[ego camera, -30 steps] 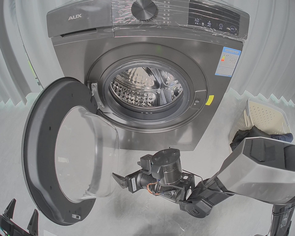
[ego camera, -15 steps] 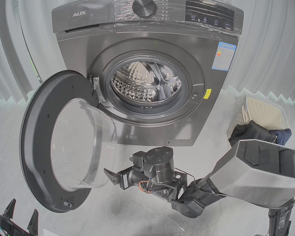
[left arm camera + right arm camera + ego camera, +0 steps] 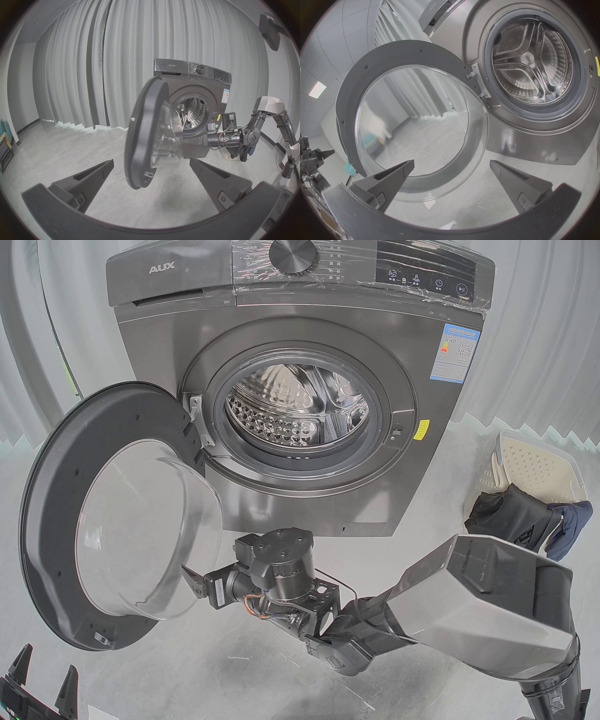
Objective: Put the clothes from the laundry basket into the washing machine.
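Right of washing machine [image 3: 294, 321], laundry basket [image 3: 542, 470] holds clothes [image 3: 512, 518]; left claw [image 3: 151, 162], right claw [image 3: 451, 163] wide.

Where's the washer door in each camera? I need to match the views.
Head view: the door stands open on the robot's left of the drum.
Left wrist view: the door is nearly edge-on, in front of the drum.
Right wrist view: the door faces the camera, hinged beside the drum.
Shared landmark: the shiny drum.

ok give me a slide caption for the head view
Right hand open beside the open door of the washing machine, drum empty, dark clothes draped over the laundry basket.
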### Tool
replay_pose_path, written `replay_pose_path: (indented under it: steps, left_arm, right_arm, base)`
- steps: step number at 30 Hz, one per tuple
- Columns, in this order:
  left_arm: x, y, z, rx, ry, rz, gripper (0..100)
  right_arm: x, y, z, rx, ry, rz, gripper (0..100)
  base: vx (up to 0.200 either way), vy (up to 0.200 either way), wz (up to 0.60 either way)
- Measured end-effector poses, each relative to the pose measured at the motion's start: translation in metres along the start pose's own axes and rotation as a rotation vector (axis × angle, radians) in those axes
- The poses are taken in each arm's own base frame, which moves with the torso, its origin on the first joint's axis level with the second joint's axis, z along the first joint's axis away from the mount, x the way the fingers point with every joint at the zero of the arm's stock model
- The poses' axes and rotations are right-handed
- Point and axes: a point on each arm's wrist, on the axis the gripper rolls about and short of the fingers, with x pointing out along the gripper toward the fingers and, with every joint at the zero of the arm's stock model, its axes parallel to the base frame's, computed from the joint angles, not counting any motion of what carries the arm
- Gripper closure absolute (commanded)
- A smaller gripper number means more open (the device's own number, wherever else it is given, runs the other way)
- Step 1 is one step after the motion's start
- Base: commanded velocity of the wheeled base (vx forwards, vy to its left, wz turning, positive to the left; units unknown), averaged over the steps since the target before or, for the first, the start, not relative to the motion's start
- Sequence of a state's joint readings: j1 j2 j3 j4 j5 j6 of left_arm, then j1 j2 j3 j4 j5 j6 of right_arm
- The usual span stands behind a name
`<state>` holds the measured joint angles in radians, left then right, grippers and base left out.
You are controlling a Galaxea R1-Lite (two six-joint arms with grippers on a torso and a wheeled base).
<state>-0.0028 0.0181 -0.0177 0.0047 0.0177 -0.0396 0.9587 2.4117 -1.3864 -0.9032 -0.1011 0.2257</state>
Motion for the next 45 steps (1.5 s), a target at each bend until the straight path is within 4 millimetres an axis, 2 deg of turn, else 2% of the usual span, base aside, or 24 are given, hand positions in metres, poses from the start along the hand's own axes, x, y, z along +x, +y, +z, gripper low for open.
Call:
replay_pose_path:
  steps: [6, 14, 21, 29, 34, 40, 45]
  left_arm:
    - [0.0, 0.0, 0.0, 0.0, 0.0, 0.0, 0]
    - [0.0, 0.0, 0.0, 0.0, 0.0, -0.001, 0]
    - [0.0, 0.0, 0.0, 0.0, 0.0, -0.001, 0]
    - [0.0, 0.0, 0.0, 0.0, 0.0, -0.002, 0]
    - [0.0, 0.0, 0.0, 0.0, 0.0, -0.001, 0]
    - [0.0, 0.0, 0.0, 0.0, 0.0, -0.001, 0]
    - [0.0, 0.0, 0.0, 0.001, 0.0, -0.001, 0]
  right_arm:
    - [0.012, 0.007, -0.002, 0.004, -0.031, -0.015, 0]
    - [0.006, -0.014, -0.015, -0.005, 0.062, -0.085, 0]
    - [0.011, -0.006, -0.011, -0.003, 0.037, -0.066, 0]
    - [0.033, 0.015, 0.002, 0.022, -0.074, -0.038, 0]
    - [0.038, 0.011, 0.002, 0.047, -0.099, -0.055, 0]
    - [0.026, -0.008, 0.005, 0.048, -0.077, -0.101, 0]
    - [-0.009, -0.027, 0.023, 0.043, -0.036, -0.155, 0]
  base:
    - [0.0, 0.0, 0.0]
    - [0.0, 0.0, 0.0]
    - [0.0, 0.0, 0.0]
    - [0.0, 0.0, 0.0]
    - [0.0, 0.0, 0.0]
    - [0.0, 0.0, 0.0]
    - [0.0, 0.0, 0.0]
